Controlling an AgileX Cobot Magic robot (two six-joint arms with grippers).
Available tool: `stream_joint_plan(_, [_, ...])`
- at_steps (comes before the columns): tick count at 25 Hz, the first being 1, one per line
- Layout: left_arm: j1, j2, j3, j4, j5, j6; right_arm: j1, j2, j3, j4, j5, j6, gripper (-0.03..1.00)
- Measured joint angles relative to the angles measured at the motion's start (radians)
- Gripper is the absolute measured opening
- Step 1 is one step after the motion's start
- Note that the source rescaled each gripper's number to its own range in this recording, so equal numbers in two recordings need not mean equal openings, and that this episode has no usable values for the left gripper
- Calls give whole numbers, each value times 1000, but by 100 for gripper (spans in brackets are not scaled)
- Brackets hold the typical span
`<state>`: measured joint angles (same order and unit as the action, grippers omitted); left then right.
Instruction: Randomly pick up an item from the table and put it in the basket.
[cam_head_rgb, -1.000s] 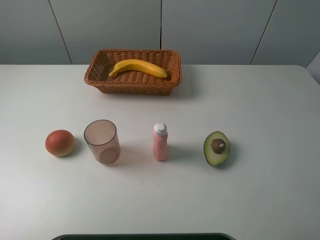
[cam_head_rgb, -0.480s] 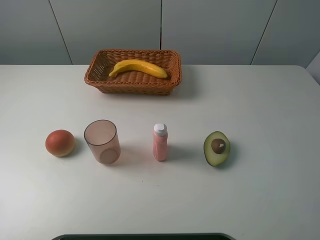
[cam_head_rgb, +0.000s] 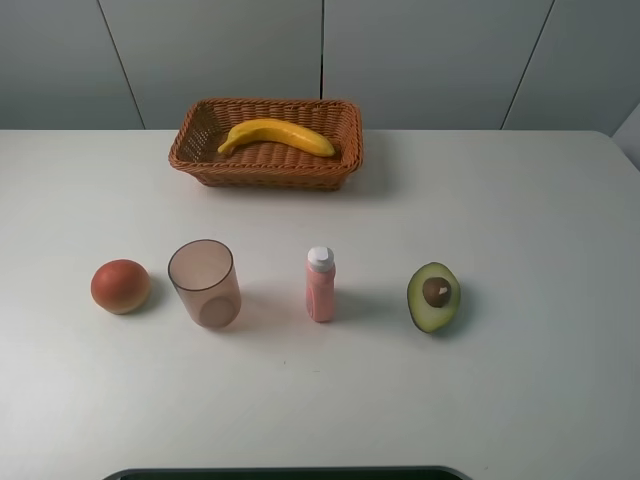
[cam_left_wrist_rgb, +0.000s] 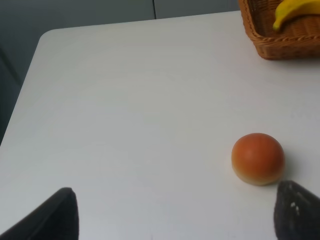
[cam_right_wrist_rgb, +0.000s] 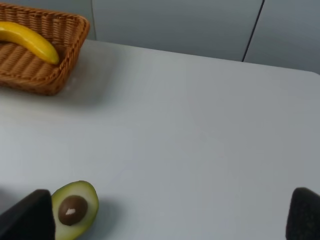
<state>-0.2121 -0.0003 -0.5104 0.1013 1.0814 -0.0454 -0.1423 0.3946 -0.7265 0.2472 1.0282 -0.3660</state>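
Banana (cam_head_rgb: 277, 135) already lies in the wicker basket (cam_head_rgb: 200, 160) at the table's (cam_head_rgb: 540, 400) far edge, long axis along the basket's length. Left gripper (cam_left_wrist_rgb: 175, 220) and right gripper (cam_right_wrist_rgb: 165, 225) both spread wide, empty, well short of it, neither clearly nearer. Looks done.

The basket (cam_head_rgb: 266, 143) stands near the far edge of the counter (cam_head_rgb: 520, 380), left of the middle, and the banana (cam_head_rgb: 276, 134) lies inside it, lengthwise. Nearer the front edge, four things stand in a row, well apart from the basket: the round fruit (cam_head_rgb: 120, 286) toward the left edge, then the cup (cam_head_rgb: 204, 283), the bottle (cam_head_rgb: 320, 284) about midway, and the avocado half (cam_head_rgb: 433, 296) rightmost.
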Motion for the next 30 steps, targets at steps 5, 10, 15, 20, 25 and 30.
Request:
stream_joint_plan(5, [0,0,0,0,0,0,146,-30,57,-49,21,27,100])
stream_joint_plan(10, [0,0,0,0,0,0,235,-91,78,-152,74,161,100])
stream_joint_plan(15, [0,0,0,0,0,0,240,-263,163,-177,71,249,100])
stream_joint_plan(20, [0,0,0,0,0,0,240,-391,213,-205,73,308,100])
stream_joint_plan(25, [0,0,0,0,0,0,240,-394,213,-237,69,347,100])
stream_joint_plan(30, [0,0,0,0,0,0,240,-396,213,-222,69,351,100])
